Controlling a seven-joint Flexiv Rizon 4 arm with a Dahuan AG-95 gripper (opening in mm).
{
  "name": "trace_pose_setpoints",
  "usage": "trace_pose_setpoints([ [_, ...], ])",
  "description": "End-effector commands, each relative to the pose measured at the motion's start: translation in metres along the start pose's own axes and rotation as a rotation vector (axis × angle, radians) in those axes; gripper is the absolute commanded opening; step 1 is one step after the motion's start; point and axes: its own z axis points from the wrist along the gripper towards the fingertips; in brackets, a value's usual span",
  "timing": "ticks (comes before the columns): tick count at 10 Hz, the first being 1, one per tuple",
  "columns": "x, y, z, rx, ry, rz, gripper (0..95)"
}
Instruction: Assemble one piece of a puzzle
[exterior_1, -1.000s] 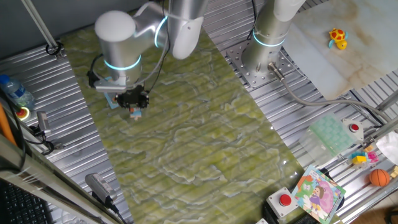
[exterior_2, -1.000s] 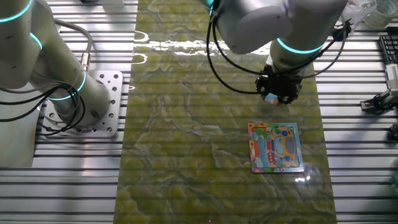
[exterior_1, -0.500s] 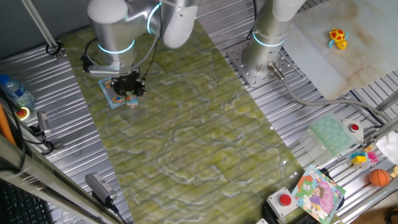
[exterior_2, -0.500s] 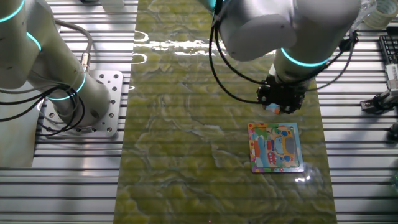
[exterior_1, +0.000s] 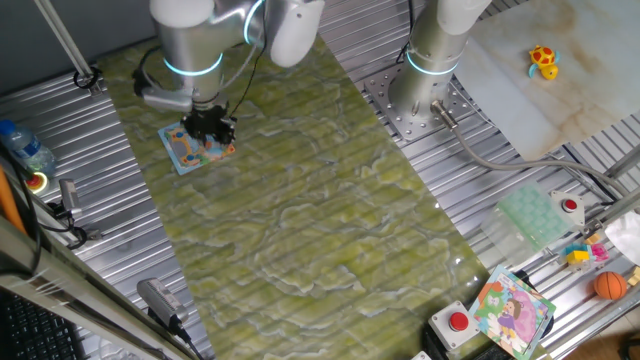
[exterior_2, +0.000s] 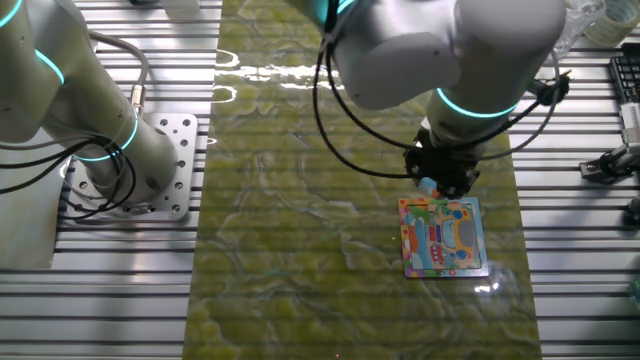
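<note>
The puzzle (exterior_1: 190, 152) is a small square picture board with a light-blue border, lying flat on the green mat at the left; in the other fixed view it lies right of centre (exterior_2: 445, 236). My gripper (exterior_1: 208, 130) hangs just over the board's far edge (exterior_2: 438, 186). It is shut on the piece (exterior_2: 430, 186), a tiny tan and bluish bit that shows between the fingertips, at the board's top-left corner in that view. Whether the piece touches the board I cannot tell.
A second arm's base (exterior_1: 425, 80) stands on the metal table beside the mat (exterior_2: 120, 160). At the front right lie a larger colourful board (exterior_1: 512, 308), a red button box (exterior_1: 458, 322) and an orange ball (exterior_1: 609, 285). A bottle (exterior_1: 25, 148) lies at the far left.
My gripper has carried the piece a short way towards the puzzle and now hangs low over the board's edge; earlier it was off the board.
</note>
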Motion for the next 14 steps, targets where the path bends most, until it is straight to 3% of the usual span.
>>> trace_pose_setpoints([
  [1, 0.023, -0.015, 0.008, -0.012, -0.012, 0.166, 0.0],
  [2, 0.029, -0.019, 0.010, -0.015, -0.013, 0.269, 0.0],
  [4, 0.028, -0.021, 0.012, -0.021, -0.005, 0.416, 0.0],
  [6, 0.029, -0.021, 0.012, -0.032, -0.011, 0.473, 0.0],
  [8, 0.030, -0.018, 0.013, -0.085, -0.016, 0.562, 0.0],
  [9, 0.028, -0.016, 0.015, -0.094, 0.002, 0.602, 0.0],
  [11, 0.018, -0.009, 0.022, -0.089, 0.013, 0.674, 0.0],
  [14, 0.012, -0.007, 0.025, -0.069, 0.029, 0.660, 0.0],
])
